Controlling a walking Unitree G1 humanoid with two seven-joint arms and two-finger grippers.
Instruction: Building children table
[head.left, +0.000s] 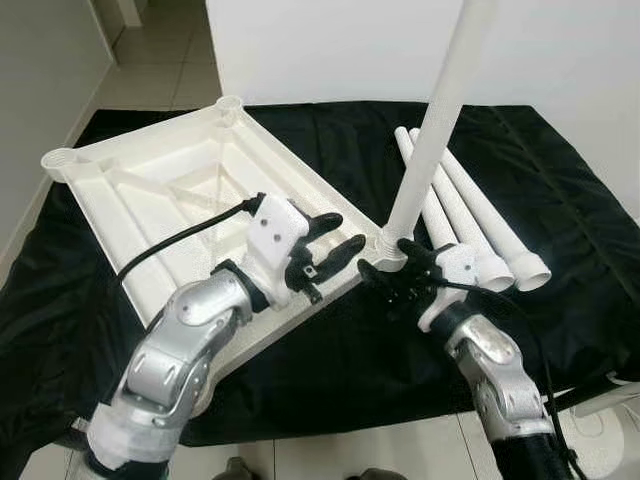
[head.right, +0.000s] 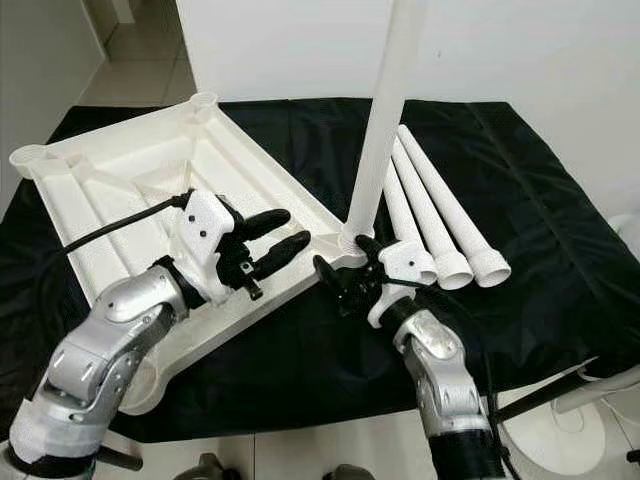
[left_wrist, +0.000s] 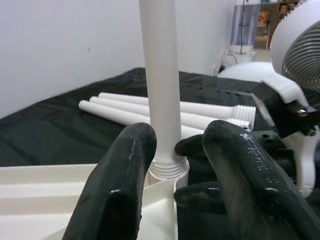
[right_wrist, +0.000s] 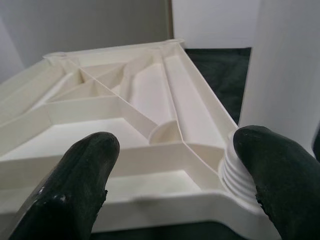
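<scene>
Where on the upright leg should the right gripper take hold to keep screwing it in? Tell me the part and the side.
Grip the upright leg low on its smooth round shaft, just above the threaded collar seated in the tabletop's corner socket. Come from the robot's side, horizontally, fingers straddling the shaft. The right gripper already sits open at that base, and the loose legs crowd the far side.
</scene>
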